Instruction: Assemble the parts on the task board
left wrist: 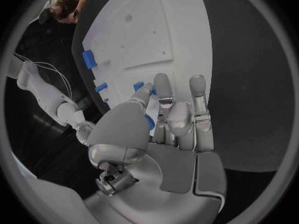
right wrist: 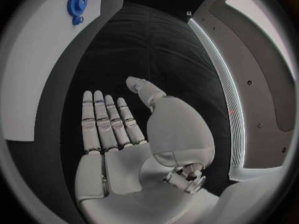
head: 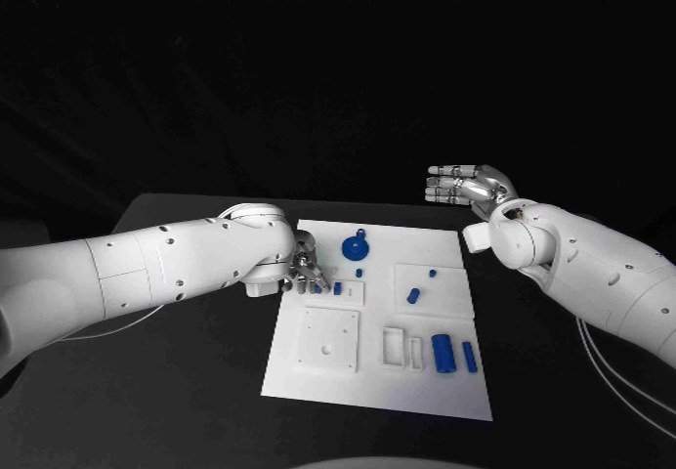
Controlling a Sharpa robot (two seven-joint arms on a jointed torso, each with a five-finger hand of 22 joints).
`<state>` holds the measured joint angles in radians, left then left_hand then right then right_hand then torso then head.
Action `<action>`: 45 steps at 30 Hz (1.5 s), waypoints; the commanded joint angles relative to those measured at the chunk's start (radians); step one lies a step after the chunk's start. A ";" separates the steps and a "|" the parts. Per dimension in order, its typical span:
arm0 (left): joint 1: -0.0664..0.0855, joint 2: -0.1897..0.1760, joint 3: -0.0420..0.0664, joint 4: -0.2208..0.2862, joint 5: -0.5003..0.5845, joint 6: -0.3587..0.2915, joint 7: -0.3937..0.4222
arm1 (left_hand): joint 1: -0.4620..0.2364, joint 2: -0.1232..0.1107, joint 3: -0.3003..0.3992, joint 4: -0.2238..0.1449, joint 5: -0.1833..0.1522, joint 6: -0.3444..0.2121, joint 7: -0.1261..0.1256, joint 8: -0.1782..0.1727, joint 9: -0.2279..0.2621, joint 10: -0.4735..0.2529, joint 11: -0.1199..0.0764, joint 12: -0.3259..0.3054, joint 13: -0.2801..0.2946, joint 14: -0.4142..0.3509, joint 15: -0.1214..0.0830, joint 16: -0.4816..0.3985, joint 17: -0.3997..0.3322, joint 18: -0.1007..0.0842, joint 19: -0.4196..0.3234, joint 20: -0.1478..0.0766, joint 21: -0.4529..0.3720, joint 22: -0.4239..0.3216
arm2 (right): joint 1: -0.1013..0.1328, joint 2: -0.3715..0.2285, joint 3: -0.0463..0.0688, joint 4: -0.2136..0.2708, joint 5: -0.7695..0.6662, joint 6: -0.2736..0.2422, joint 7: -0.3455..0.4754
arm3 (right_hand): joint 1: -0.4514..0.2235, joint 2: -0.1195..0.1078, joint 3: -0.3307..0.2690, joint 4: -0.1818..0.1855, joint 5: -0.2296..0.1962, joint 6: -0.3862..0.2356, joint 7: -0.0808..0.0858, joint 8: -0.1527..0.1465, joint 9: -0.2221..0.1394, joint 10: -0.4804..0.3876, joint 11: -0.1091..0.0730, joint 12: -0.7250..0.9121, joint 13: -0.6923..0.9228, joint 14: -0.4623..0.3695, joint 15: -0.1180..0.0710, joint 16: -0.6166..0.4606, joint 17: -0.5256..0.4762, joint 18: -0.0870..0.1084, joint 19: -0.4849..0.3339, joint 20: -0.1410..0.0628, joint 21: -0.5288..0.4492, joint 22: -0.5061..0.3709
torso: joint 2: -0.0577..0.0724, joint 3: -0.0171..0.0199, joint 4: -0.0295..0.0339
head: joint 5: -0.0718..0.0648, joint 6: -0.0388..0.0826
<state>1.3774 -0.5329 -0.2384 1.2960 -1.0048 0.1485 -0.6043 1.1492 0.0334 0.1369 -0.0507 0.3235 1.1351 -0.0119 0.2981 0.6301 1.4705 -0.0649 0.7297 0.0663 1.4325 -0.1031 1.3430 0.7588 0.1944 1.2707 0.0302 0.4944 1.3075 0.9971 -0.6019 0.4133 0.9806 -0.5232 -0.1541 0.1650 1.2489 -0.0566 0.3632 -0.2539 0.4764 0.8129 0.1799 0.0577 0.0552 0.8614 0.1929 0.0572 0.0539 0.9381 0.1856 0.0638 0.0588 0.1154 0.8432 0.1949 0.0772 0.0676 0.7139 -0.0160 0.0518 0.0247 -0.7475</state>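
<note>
The white task board lies mid-table. My left hand rests at its left edge. In the left wrist view the left hand has its thumb and a fingertip closed around a small blue part, not the small blue part that stands by a recess. A round blue wheel sits at the board's far side, also seen as the wheel. My right hand hangs raised beyond the far right corner. That right hand holds nothing, its fingers straight.
Other blue parts lie on the board: a thick cylinder, a thin bar, and small pegs. A raised square plate and slots sit at the near left. Black table surrounds the board.
</note>
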 commanded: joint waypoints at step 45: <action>-0.006 -0.032 -0.002 0.014 0.004 -0.009 0.018 | 0.016 -0.185 -0.005 0.196 -0.142 -0.123 0.050 -0.032 -0.065 0.039 0.021 -0.067 0.005 -0.045 -0.007 -0.056 -0.098 -0.152 -0.004 -0.145 -0.057 0.017 | -0.004 -0.001 0.000 -0.003 -0.014 0.013 0.008 | -0.006 -0.003 -0.013 0.000 0.007 -0.018 0.001 -0.004 -0.002 -0.018 -0.001 -0.005 -0.002 -0.014 0.003 -0.006 -0.002 -0.007 -0.018 0.000 -0.003 -0.002 | 0.000 -0.0007 0.0007 | -0.005 0.003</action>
<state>1.3773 -0.5630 -0.2358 1.3085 -1.0061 0.1370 -0.5834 1.1593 -0.1515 0.1315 0.1494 0.1849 1.0493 0.0045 0.2778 0.6246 1.4669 -0.0497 0.6655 0.0712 1.3902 -0.1094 1.2891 0.6598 0.0536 1.2667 -0.1100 0.4410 1.3079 0.9937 -0.6032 0.4133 0.9775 -0.5296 -0.1534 0.1645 1.2489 -0.0566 0.3541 -0.2535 0.4775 0.8021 0.1834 0.0577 0.0545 0.8505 0.1892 0.0572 0.0531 0.9301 0.1863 0.0638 0.0581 0.1154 0.8288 0.1948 0.0772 0.0669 0.7135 -0.0165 0.0521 0.0221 -0.7462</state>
